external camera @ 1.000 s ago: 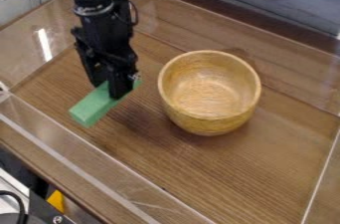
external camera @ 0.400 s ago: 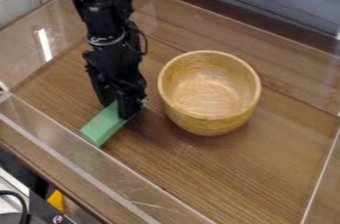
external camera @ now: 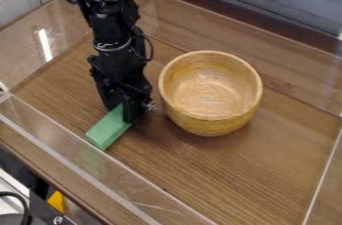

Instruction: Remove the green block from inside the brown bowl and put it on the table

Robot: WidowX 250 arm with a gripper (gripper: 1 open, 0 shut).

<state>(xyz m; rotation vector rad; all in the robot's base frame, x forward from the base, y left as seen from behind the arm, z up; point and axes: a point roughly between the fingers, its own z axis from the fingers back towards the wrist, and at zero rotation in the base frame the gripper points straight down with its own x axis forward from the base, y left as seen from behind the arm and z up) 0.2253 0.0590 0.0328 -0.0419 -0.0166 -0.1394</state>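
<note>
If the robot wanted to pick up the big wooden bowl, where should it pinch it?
Probably the rim. The brown bowl stands upright and open on the table, and it looks too wide to grab whole. Coming straight down from above, one finger inside and one outside the thick wall should work. The near-left rim is closest to the pincer, which now holds the green block.

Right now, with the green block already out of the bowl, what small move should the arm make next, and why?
Probably open the tool and let go. The green block is held at its upper end, its lower end looks down on the table, left of the empty brown bowl. Releasing should leave it lying there.
</note>
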